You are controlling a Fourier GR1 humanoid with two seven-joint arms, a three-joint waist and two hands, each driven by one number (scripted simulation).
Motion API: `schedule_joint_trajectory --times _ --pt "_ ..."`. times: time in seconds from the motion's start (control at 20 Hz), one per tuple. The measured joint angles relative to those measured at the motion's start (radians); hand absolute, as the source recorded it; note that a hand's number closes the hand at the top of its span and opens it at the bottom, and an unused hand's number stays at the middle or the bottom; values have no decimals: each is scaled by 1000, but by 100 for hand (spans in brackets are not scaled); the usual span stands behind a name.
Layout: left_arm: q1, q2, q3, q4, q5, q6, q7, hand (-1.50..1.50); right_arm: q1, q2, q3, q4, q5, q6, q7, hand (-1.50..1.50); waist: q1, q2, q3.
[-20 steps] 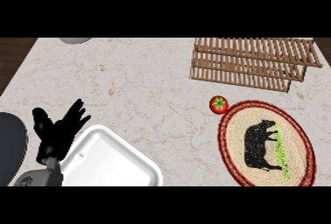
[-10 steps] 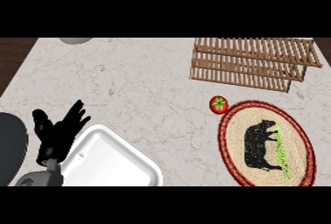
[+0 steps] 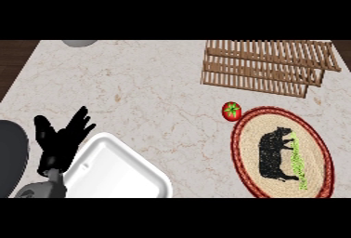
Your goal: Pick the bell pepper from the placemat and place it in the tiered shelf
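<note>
Marble counter [image 3: 158,88] bears a round red tomato [image 3: 231,111], green-stemmed.

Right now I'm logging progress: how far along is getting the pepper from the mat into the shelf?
The pepper is already picked up. The red tomato sits on the counter, touching the round mat's upper left rim, and the wooden shelf holds nothing visible. The pepper is in the right hand: the left hand rests open by the white tray, and the right hand is out of view. Carrying and placing remain.
</note>
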Motion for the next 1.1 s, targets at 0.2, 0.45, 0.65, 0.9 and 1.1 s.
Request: schedule_joint_trajectory --times 0.2,0.45,0.65,0.9,1.1 --pt "0 -6 2 5 -4 7 -3 0 -21 19 -61 -11 -63 -48 25 -150 -2 -1 1" --pt "7 -3 5 2 1 -2 -11 0 -38 13 -150 -14 -157 -88 22 -150 -3 -1 0" --pt "5 4 10 7 2 -7 -6 0 -57 -13 -207 -24 -212 -129 44 -150 -5 -2 0" --pt "5 1 8 -1 -1 -2 5 0 -46 -91 -236 -25 -211 -211 46 -150 -6 -1 0" --pt "3 3 16 13 -1 -5 -11 0 -28 -154 -264 -27 -209 -278 66 -150 -8 -2 1"
